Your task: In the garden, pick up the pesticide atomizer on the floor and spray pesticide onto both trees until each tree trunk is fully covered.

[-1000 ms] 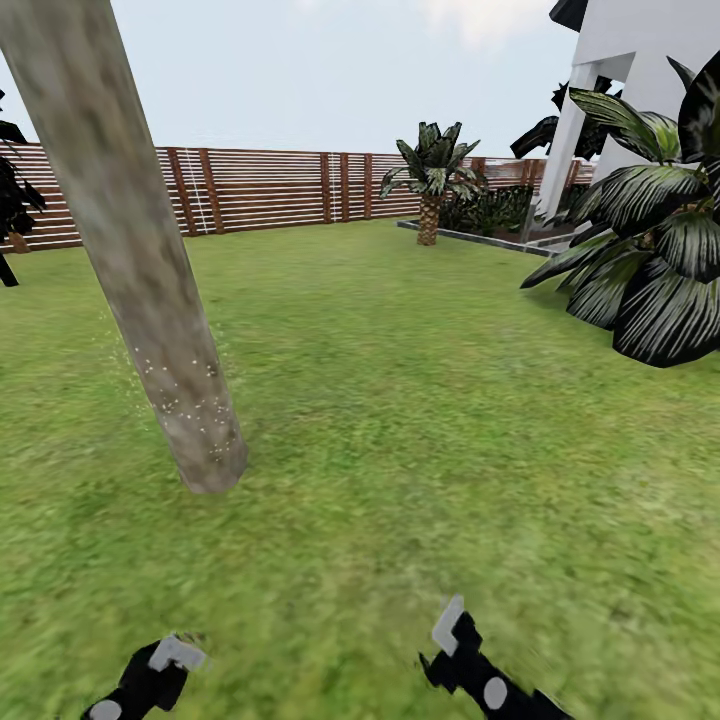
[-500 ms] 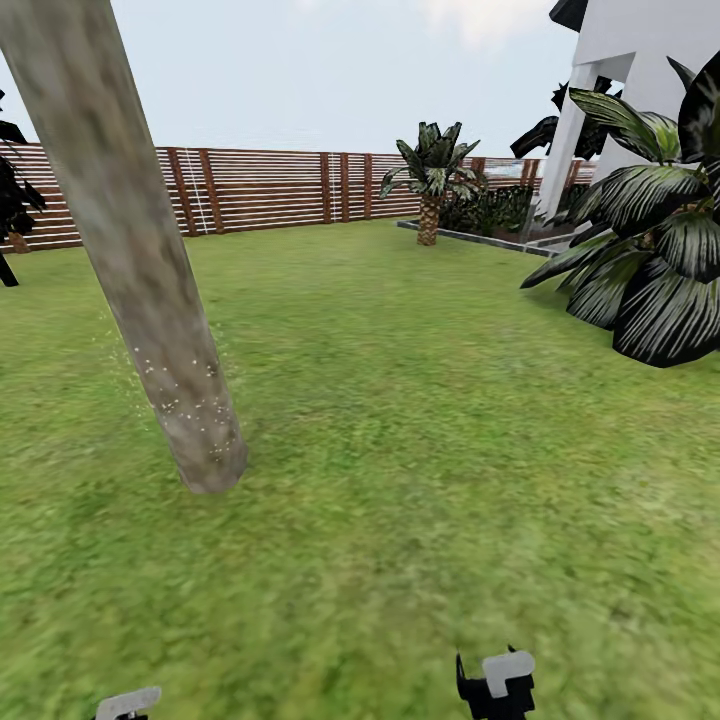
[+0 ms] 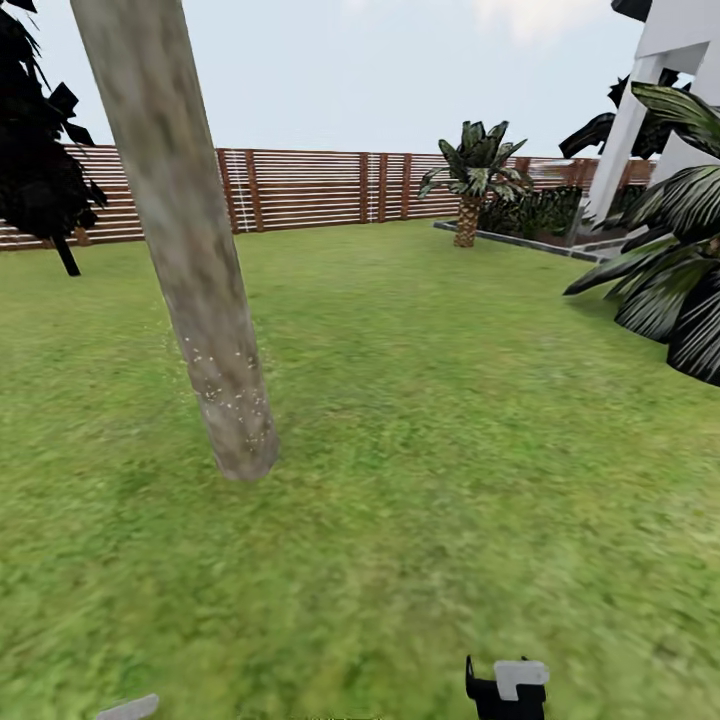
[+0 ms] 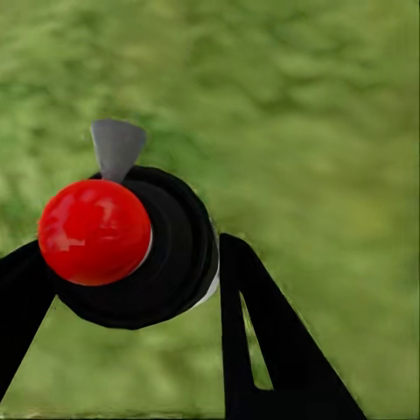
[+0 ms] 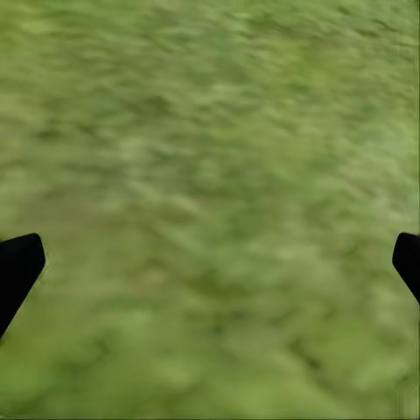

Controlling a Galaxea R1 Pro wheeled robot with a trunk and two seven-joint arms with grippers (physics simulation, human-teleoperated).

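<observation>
The small black pesticide atomizer with a red round top (image 4: 131,245) is held clamped between the black fingers of the left gripper (image 4: 122,289), above the blurry green grass floor (image 4: 306,114). The right gripper (image 5: 210,262) is seen with jaws spread wide and nothing between them. A pale grey-brown mottled tree trunk flecked with whitish specks (image 3: 195,260) is rooted in the lawn ahead, to the left.

The left end effector (image 4: 131,262) has its two black fingers closed on the black body of the pesticide atomizer (image 4: 131,245), one finger on each side (the red top faces the wrist camera). The right end effector (image 5: 210,262) holds nothing, its dark fingertips spread wide apart at opposite edges of its wrist view. In the head view its black, white-tipped end (image 3: 508,688) sits low, near the bottom edge.
</observation>
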